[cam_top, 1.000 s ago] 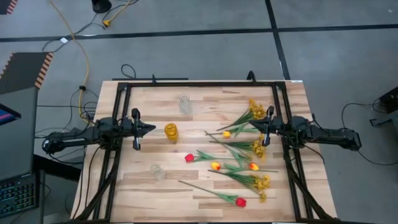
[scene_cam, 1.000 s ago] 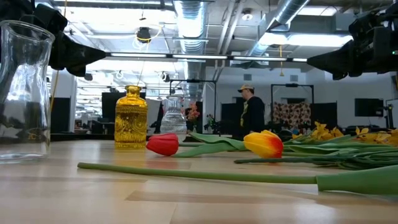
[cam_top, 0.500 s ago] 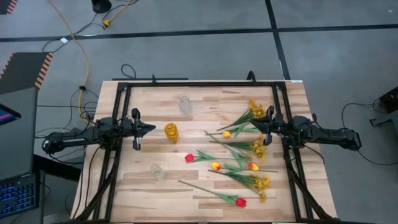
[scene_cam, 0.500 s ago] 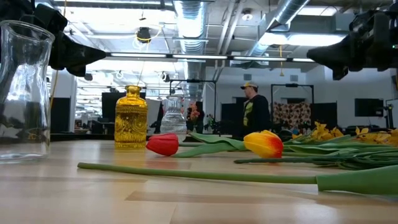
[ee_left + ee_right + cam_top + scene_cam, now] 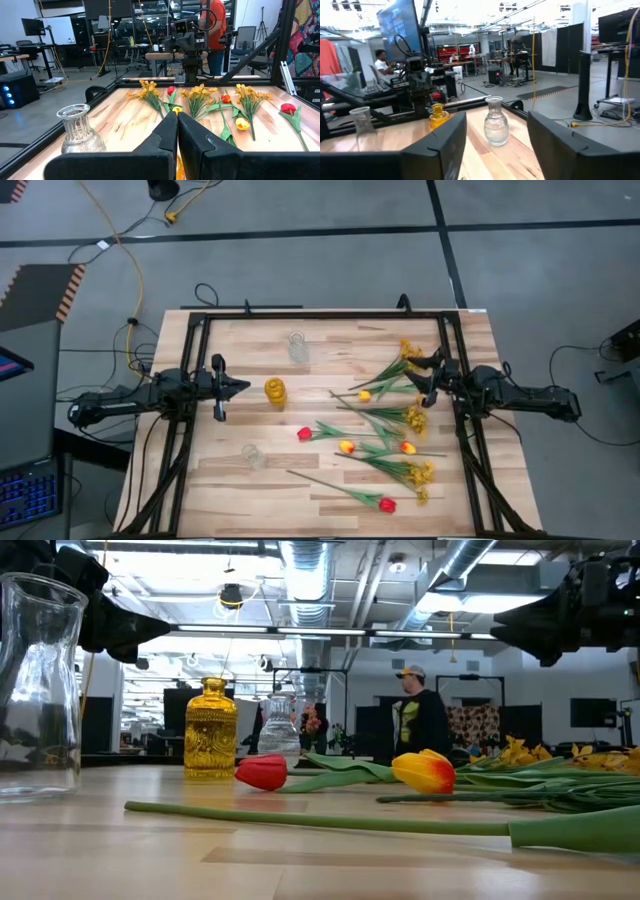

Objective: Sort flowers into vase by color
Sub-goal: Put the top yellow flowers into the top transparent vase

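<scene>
- Pale wooden table (image 5: 230,490): long green-stemmed red, yellow-orange and mustard flowers (image 5: 385,425) all strewn across its right half, stems mostly slanting toward the vases
- Right gripper (image 5: 432,374) hovers right above them, fingers spread wide, clearly the nearer arm
- Left gripper (image 5: 222,388), pinched together, waits just beside the amber glass vase (image 5: 275,392)

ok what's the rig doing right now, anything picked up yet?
Nothing picked up yet. The flowers all lie loose on the right half of the table. The right gripper hovers open over the sprays near the far right edge, holding nothing. The left gripper waits shut beside the yellow vase. The two clear vases stand empty.
</scene>
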Tool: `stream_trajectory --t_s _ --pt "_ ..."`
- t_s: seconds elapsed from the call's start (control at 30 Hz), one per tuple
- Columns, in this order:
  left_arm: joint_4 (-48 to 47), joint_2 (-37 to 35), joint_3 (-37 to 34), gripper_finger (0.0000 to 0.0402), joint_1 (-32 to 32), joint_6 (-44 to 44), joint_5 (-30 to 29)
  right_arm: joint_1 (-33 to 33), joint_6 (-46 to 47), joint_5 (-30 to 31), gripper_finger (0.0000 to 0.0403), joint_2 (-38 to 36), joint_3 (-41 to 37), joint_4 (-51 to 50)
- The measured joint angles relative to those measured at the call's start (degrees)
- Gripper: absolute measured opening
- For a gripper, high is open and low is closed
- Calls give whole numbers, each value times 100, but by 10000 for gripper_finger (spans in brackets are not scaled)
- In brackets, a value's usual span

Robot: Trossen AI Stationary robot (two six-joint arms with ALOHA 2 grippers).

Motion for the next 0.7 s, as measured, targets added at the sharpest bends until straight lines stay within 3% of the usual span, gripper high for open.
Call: stream_trajectory --t_s 0.37,0.7 --pt "1 -2 2 0 0 0 0 0 -68 78 250 259 460 -95" --pt "2 -2 1 0 1 0 -2 -6 -683 378 250 2004 1755 -1223"
